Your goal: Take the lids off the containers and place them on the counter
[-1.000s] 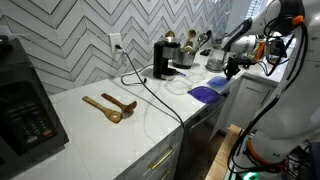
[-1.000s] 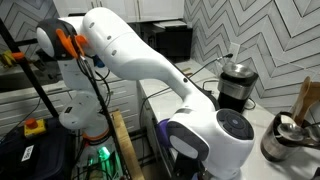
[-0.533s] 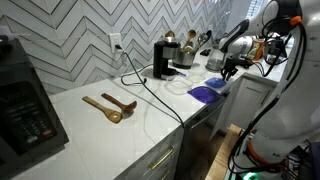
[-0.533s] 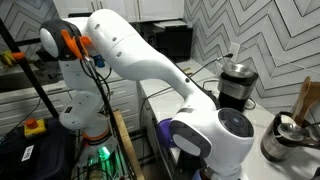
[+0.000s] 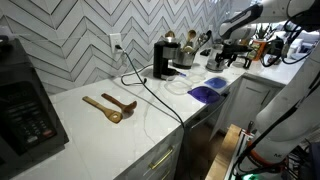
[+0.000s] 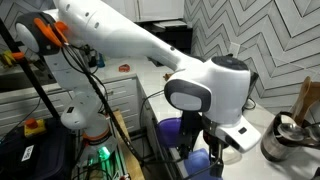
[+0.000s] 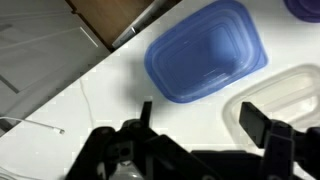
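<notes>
In the wrist view the blue lid [image 7: 205,50] lies flat on the white counter [image 7: 110,95], just beyond my gripper [image 7: 207,118]. The gripper is open, with nothing between its fingers, and hangs above the counter. A clear open container [image 7: 290,95] sits beside the right finger. A corner of the purple lid [image 7: 306,7] shows at the top right. In an exterior view the purple lid [image 5: 204,94] and blue lid [image 5: 218,83] lie side by side near the counter's end, with the gripper [image 5: 229,60] raised above them.
Two wooden spoons [image 5: 110,105] lie mid-counter. A black coffee machine [image 5: 165,58] with a trailing cable stands by the wall, with a metal pot of utensils and a glass jug behind it. A large black appliance [image 5: 25,100] fills the near end. The counter edge and cabinet drawers [image 7: 40,60] run close to the blue lid.
The gripper has opened and let go of the blue lid, which now rests on the counter. The arm has risen away from it.
</notes>
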